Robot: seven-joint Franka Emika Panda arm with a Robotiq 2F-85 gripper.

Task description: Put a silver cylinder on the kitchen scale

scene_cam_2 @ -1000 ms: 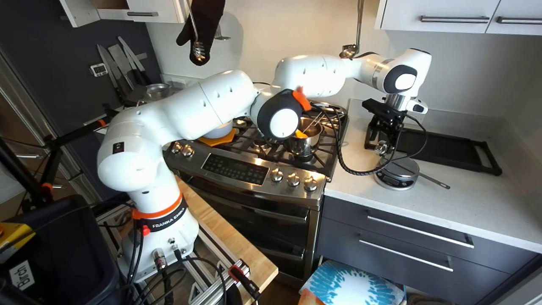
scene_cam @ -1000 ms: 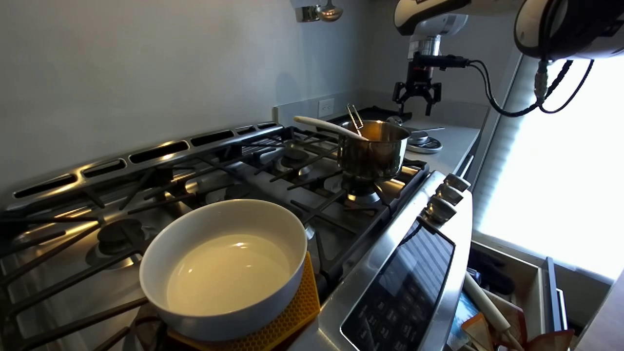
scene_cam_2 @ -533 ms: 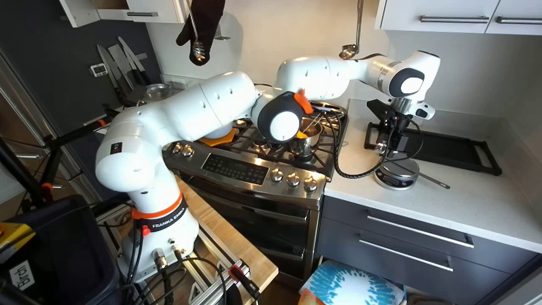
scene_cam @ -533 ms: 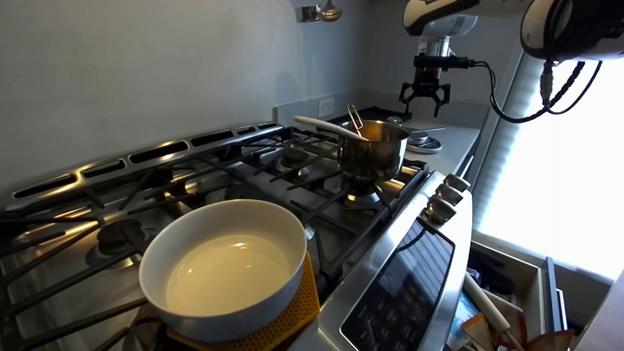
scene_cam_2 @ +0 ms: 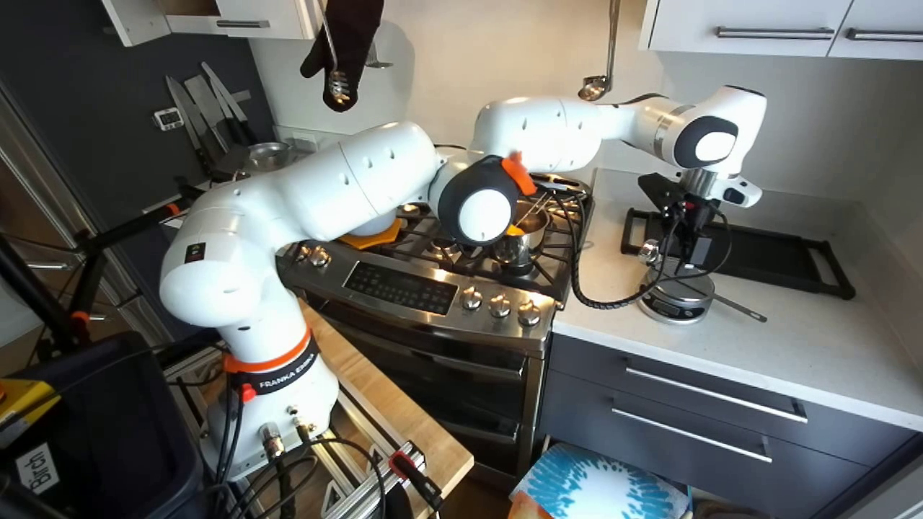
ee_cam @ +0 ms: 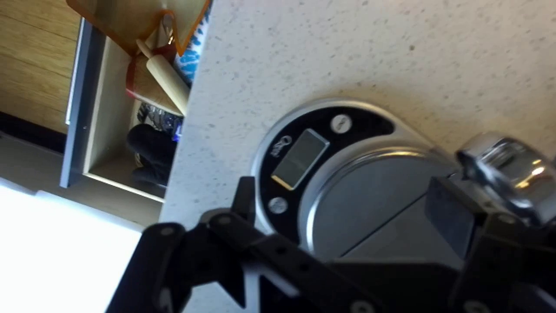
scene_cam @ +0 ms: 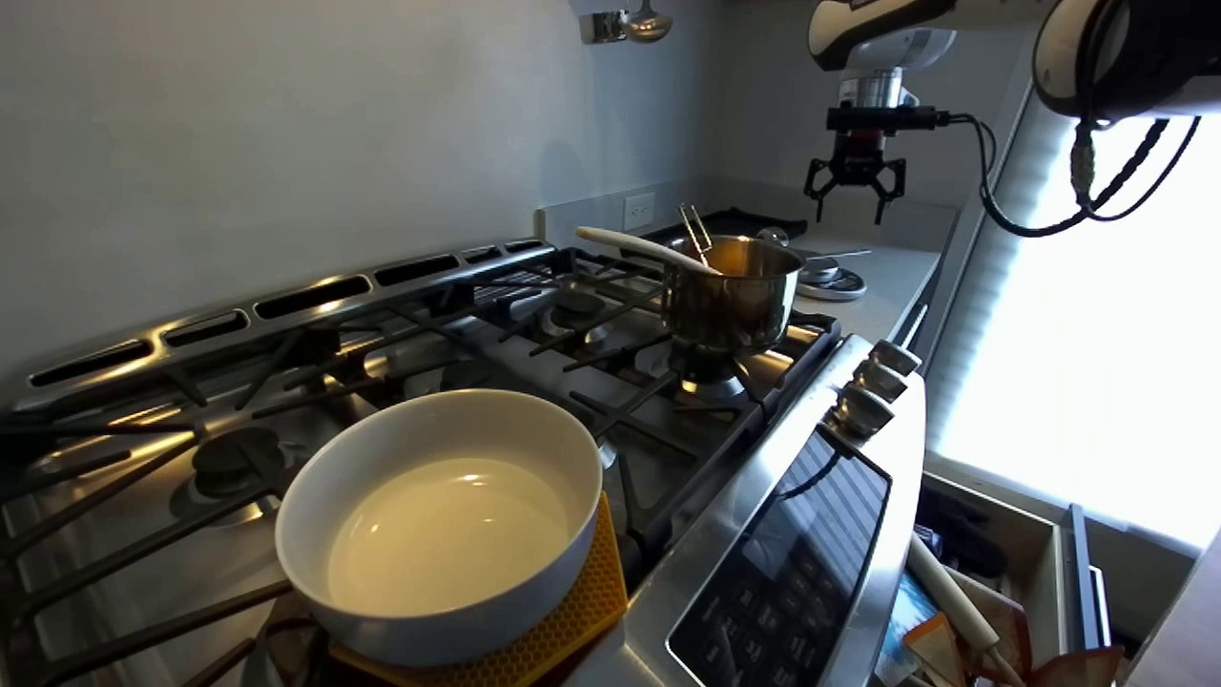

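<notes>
The silver cylinder (scene_cam_2: 649,251) stands on the counter just beside the kitchen scale (scene_cam_2: 672,310). It shows as a shiny curved metal piece at the right of the wrist view (ee_cam: 514,174) and partly behind the pot in an exterior view (scene_cam: 773,235). The scale, round with a black panel and a grey platform, fills the middle of the wrist view (ee_cam: 365,121). My gripper (ee_cam: 347,206) is open and empty above the scale. Its right fingertip appears close to the cylinder. In an exterior view the gripper (scene_cam: 849,208) hangs pointing down, a little above the counter.
A thin metal bar (scene_cam_2: 743,310) sticks out from the scale. A black tray (scene_cam_2: 768,256) lies behind. A metal pot (scene_cam: 730,301) with a wooden spoon stands on the stove. A white bowl (scene_cam: 439,544) is also there. An open drawer (ee_cam: 115,126) holds utensils below the counter.
The gripper has moved to the right in both exterior views, staying open and at about the same height. The cylinder and the scale have not moved.
</notes>
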